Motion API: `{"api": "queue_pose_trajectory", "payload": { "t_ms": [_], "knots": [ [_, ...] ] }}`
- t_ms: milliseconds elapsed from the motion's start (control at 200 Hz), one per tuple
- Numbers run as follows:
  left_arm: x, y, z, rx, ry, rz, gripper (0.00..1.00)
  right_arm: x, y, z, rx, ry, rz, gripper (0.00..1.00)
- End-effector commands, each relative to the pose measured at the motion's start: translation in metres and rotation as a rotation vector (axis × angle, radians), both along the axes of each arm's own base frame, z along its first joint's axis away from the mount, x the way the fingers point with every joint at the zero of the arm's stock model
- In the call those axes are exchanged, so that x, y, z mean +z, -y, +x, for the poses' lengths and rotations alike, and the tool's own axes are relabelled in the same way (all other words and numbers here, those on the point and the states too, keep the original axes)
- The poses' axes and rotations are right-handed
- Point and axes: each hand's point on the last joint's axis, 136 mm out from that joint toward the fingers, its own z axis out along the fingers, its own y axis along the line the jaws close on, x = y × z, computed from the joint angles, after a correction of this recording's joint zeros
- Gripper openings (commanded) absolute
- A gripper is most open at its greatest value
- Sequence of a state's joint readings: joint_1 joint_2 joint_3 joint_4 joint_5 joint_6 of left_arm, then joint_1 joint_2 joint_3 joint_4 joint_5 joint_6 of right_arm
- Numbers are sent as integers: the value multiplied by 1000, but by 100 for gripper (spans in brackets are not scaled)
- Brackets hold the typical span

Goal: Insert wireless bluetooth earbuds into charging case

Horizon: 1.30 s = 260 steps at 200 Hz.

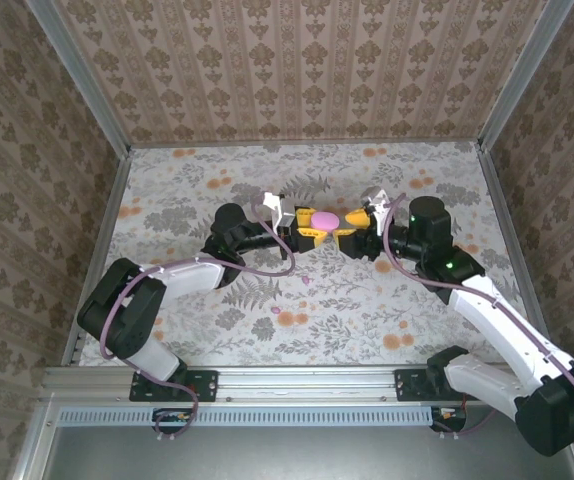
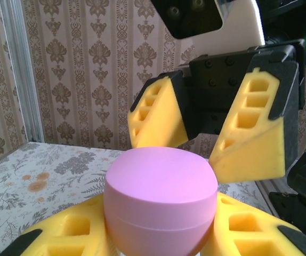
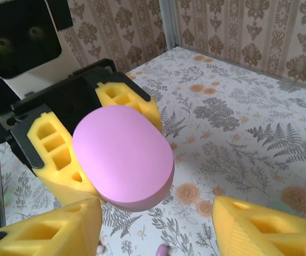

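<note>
**While the left tool (image 1: 302,222) grips the shut case (image 1: 325,217), an earbud (image 3: 163,249) lies loose**

As I see it from the arms' side, the nearest thing is the small pink earbud. It lies on the flowered surface (image 1: 417,310), just this side of where the arms meet. Farther in, above mid-surface, the left tool is clamped on the pink case, whose lid (image 2: 161,176) sits closed along its seam. From the right, the right tool (image 3: 158,226) faces the case with its fingers spread and empty, apart from it as far as I can tell. Opening looks like the job now. I'd pinch only the lid above the seam, keep the lower shell held firm, and hinge gently so the smooth case doesn't slip out.
</note>
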<state>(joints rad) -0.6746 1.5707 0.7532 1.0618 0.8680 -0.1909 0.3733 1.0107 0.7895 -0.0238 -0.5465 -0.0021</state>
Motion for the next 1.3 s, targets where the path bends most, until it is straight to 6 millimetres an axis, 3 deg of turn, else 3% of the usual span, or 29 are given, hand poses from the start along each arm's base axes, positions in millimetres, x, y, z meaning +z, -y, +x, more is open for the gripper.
{"api": "queue_pose_trajectory", "payload": {
  "t_ms": [0,175,405,580,1295],
  "knots": [
    [20,1,-6,-28,52,-45,32,8,-8,-2,51,51,-5,59],
    [20,1,-7,-35,54,-45,32,2,-6,5,16,29,-23,58],
    [17,1,-9,-52,59,-22,31,22,-3,12,-43,34,71,58],
    [16,0,-12,-53,74,-3,30,26,3,18,-88,-4,86,58],
    [14,-4,-15,-48,85,12,30,41,7,20,-98,-37,187,58]
  ]
}}
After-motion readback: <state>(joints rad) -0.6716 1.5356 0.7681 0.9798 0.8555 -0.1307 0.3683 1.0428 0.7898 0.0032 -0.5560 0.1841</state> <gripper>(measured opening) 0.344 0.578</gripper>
